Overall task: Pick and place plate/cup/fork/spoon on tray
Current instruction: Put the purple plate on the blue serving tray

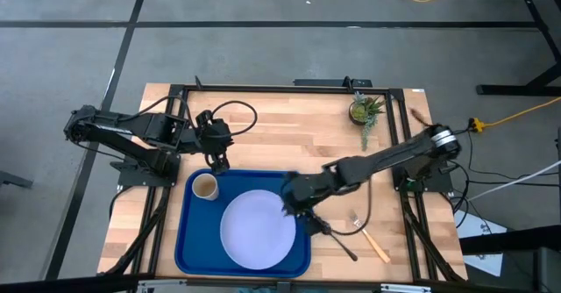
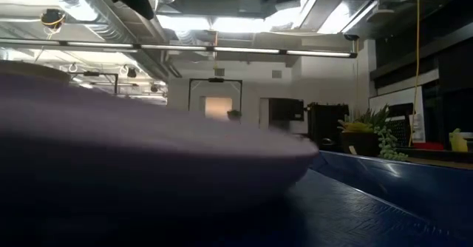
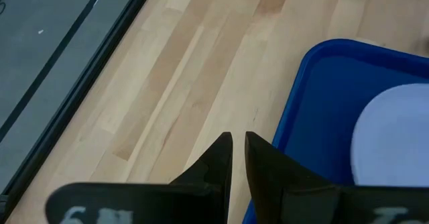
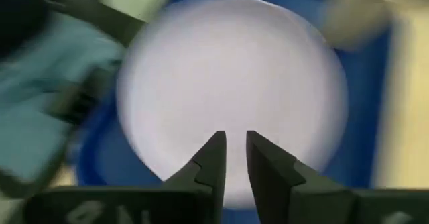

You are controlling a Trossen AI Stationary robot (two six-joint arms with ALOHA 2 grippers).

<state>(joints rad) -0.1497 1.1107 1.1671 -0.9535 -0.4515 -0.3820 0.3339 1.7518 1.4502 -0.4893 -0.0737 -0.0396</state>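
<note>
Two of the task's things already lie on the blue tray (image 1: pixel 187 240) in the lower middle of the high view: the plate (image 1: pixel 257 229) fills its centre and right part, and the cup (image 1: pixel 204 187) stands upright in its upper left corner, apart from the plate. Right of the tray, on the wooden table (image 1: pixel 289 126), lie the dark spoon (image 1: pixel 335 239) and, farther right, the fork (image 1: pixel 368 237) with its tan handle. Reaching in from the right edge, the right gripper (image 1: pixel 289 203) hangs over the plate's upper right rim, fingers (image 4: pixel 216 158) nearly pressed together with nothing between them. At the tray's upper left edge the left gripper (image 1: pixel 216 160) waits, its fingers (image 3: pixel 220 158) likewise almost together and empty. A small potted plant (image 1: pixel 364 110) stands near the table's upper right.
</note>
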